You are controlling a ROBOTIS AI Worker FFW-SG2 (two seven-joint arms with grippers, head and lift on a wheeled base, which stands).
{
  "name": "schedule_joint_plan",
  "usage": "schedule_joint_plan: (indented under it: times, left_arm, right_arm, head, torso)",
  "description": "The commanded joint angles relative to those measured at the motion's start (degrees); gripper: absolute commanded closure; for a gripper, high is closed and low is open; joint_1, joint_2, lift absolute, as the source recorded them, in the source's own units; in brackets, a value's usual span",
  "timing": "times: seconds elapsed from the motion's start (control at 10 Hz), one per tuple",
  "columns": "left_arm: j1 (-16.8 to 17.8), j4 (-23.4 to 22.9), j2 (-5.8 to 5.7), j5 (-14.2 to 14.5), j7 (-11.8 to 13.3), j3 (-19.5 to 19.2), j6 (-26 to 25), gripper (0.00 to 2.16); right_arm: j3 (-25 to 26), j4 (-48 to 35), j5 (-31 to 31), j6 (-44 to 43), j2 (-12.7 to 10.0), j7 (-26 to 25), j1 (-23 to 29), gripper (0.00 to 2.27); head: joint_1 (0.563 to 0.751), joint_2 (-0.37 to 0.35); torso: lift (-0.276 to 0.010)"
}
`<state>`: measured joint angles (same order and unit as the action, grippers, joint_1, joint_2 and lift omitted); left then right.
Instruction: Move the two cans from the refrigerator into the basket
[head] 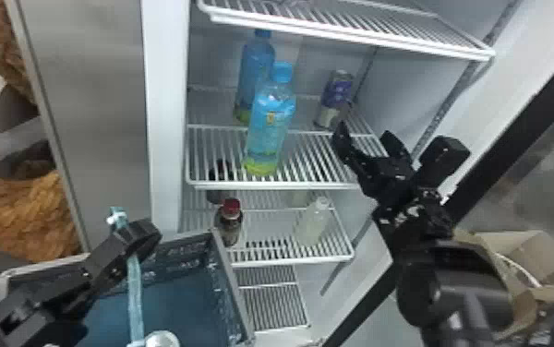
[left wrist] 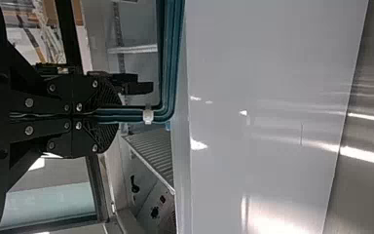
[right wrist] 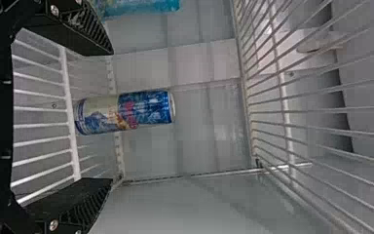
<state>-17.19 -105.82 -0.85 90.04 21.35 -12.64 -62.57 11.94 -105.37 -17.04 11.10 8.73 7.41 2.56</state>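
Note:
One can [head: 334,99], blue-purple and cream, stands upright at the back right of the refrigerator's middle shelf. My right gripper [head: 366,136] is at that shelf's right front, its fingers spread, short of the can. In the right wrist view the can [right wrist: 125,112] lies between and beyond the spread fingertips of the right gripper [right wrist: 110,116], touching neither. At lower left, my left gripper [head: 128,235] is shut on the teal handle [head: 135,295] of the basket [head: 239,302]. The left wrist view has the left gripper [left wrist: 102,116] clamped around that handle [left wrist: 126,115].
Two blue-labelled bottles [head: 269,124] stand left of the can on the same shelf [head: 308,184]. An upper wire shelf [head: 350,34] hangs above. Below are a red-capped bottle [head: 231,224] and a pale bottle [head: 314,221]. The refrigerator's side wall [head: 421,92] is close on the right.

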Motion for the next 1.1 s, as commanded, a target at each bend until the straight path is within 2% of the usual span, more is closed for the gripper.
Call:
schedule_joint_plan:
  times: [0.0, 0.2, 0.7, 1.0]
  left_arm:
    - [0.04, 0.14, 0.06, 0.00, 0.00, 0.18, 0.00, 1.20]
    - [0.46, 0.42, -0.03, 0.00, 0.00, 0.41, 0.00, 1.20]
    - [0.74, 0.84, -0.12, 0.11, 0.00, 0.75, 0.00, 1.20]
    - [0.88, 0.98, -0.20, 0.23, 0.00, 0.87, 0.14, 1.20]
  right_arm:
    - [-1.31, 2.08, 0.13, 0.00, -0.03, -0.82, -1.86, 0.11]
    - [-2.11, 5.18, 1.16, 0.00, -0.03, -1.08, -5.09, 0.11]
    - [-3.14, 15.02, 3.90, 0.00, -0.03, -2.05, -13.67, 0.11]
    - [-3.25, 20.08, 5.16, 0.00, -0.03, -2.05, -17.75, 0.11]
  head:
    - [0.687, -0.310]
    - [0.685, -0.303]
    - [0.658, -0.293]
    - [0.650, -0.291]
  torso:
    - [-0.035]
    - [-0.035]
    - [-0.035]
    - [-0.035]
